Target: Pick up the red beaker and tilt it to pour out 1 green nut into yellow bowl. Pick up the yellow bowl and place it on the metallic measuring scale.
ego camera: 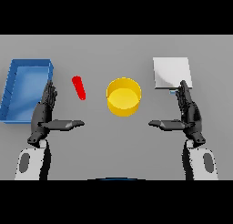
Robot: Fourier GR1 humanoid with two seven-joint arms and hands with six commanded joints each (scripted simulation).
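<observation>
Nothing of the task appeared done at this moment. The red beaker lay or stood slanted on the grey table, untouched, between the blue tray at far left and the yellow bowl at centre, apart from both. The bowl's interior showed only yellow; no green nut could be made out in it or anywhere else, and the beaker's contents were not visible. The bowl sat on the table, well left of the metallic measuring scale at far right, so both pouring and placing remained to do. The left hand hovered near the tray's right edge, fingers straight and together, thumb spread toward centre, holding nothing. The right hand mirrored it, fingertips overlapping the scale's near edge; whether it touched could not be told. A small bluish mark at the scale's near edge was too small to identify.
</observation>
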